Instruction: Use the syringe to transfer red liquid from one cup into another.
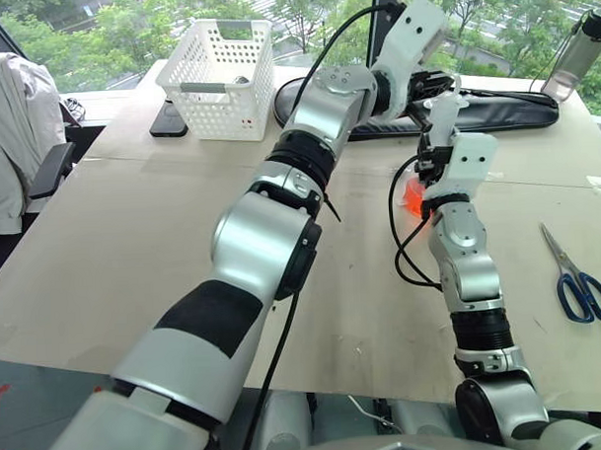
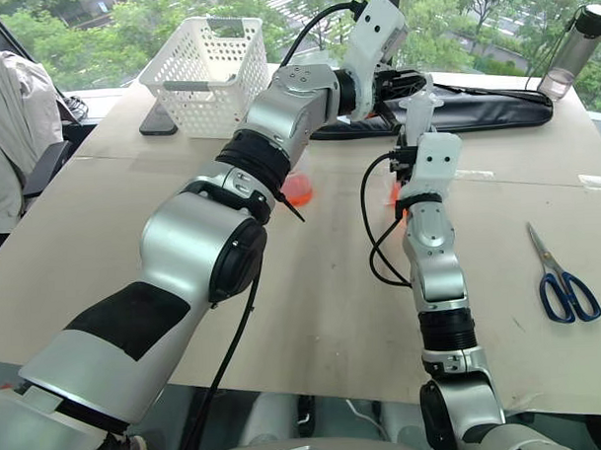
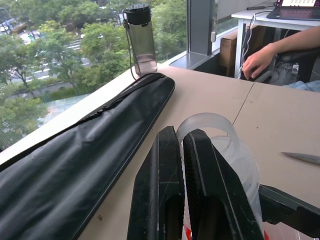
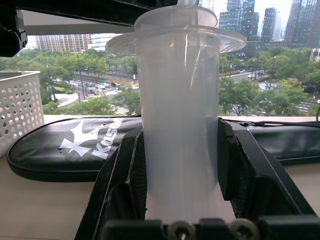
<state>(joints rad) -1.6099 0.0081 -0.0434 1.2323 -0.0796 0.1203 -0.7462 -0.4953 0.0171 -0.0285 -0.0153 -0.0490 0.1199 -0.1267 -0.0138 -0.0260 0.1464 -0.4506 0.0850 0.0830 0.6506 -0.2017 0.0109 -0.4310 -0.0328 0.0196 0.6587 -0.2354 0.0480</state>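
The syringe [image 4: 177,125], clear with a white flange, stands upright with my right gripper [image 4: 179,129] shut on its barrel. From the head, the syringe [image 2: 418,107] rises above the right gripper [image 2: 413,142] over the middle of the table. My left gripper [image 3: 181,132] is shut, its fingers lying level at the syringe's top beside the round white plunger head [image 3: 215,125]. A clear cup holding red liquid [image 2: 297,189] sits on the table under my left forearm. A second patch of red liquid [image 2: 393,194] shows behind my right wrist; its cup is mostly hidden. Which cup is the wider one I cannot tell.
A white basket [image 1: 219,65] and a dark phone [image 1: 168,119] sit at the far left. A long black bag [image 1: 494,110] lies along the far edge, with a bottle [image 1: 576,52] at its right end. Blue-handled scissors [image 1: 579,284] lie at the right. A person's hand [image 3: 257,60] rests beyond the table.
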